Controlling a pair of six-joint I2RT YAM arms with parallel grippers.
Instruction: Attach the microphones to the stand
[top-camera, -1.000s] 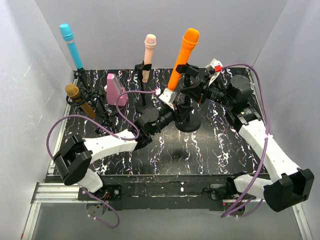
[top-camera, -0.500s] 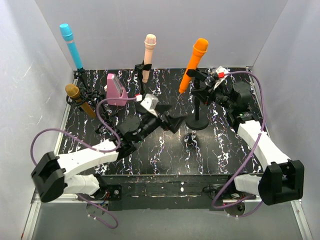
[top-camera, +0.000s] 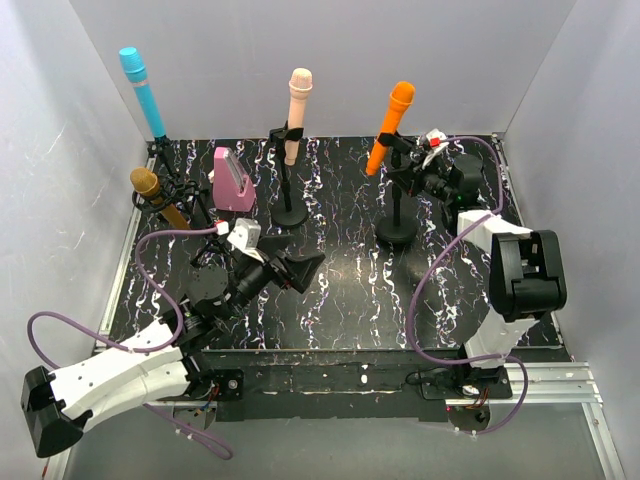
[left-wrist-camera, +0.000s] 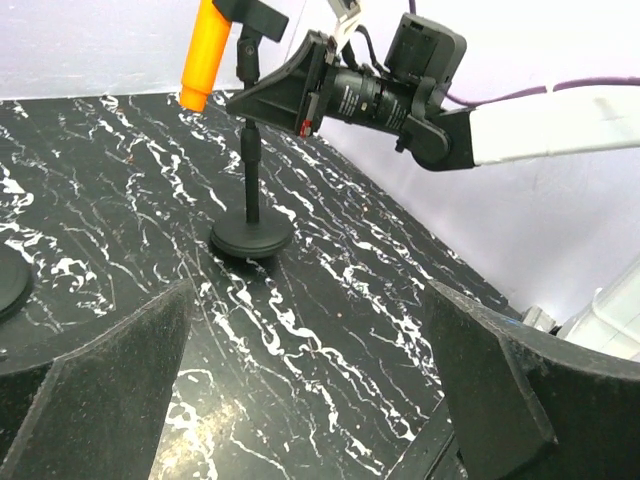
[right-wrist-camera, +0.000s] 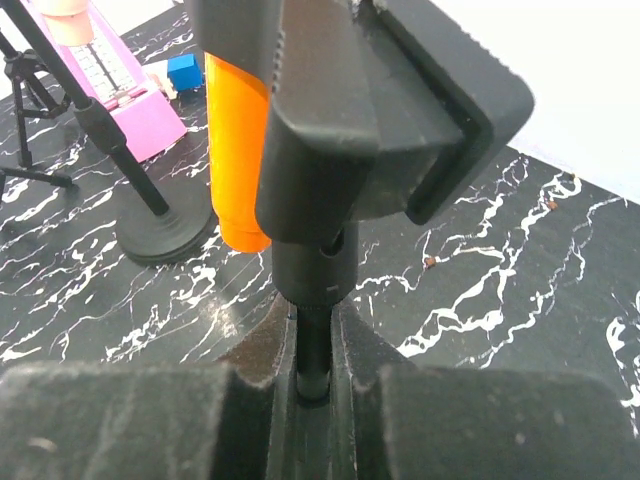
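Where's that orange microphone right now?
In the top view, the orange microphone sits tilted in the clip of the stand at the back right of the table. The right gripper is closed on that stand's pole, just below it.

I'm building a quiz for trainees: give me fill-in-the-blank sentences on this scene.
1. The right gripper is shut on the pole of the stand carrying the ____ microphone.
2. The left gripper has its jaws ____, holding nothing.
3. The pink block sits between the gold microphone and the ____ microphone's stand.
Missing words: orange; open; peach-pink.
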